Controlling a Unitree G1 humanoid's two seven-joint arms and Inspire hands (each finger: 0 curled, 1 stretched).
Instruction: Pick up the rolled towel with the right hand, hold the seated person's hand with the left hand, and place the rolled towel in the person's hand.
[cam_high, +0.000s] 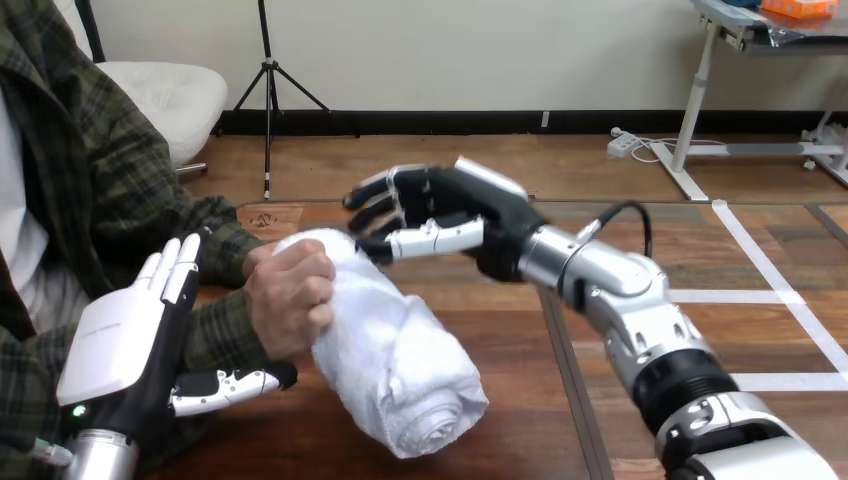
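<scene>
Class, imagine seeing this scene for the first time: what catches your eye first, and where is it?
A thick white rolled towel slants across the middle of the view, with the person's hand gripping its left side. The right robot hand hangs just above the towel's far end, fingers loosely bent. At the lower left, the left robot hand stands open beside the person's forearm.

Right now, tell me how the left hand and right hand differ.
The left hand points level beside the person's forearm, fingers straight; the right hand reaches level over the far end of the towel, fingers loosely bent. The left hand shows its white back, the right hand its black side. Neither grips the towel; the person's hand does.
</scene>
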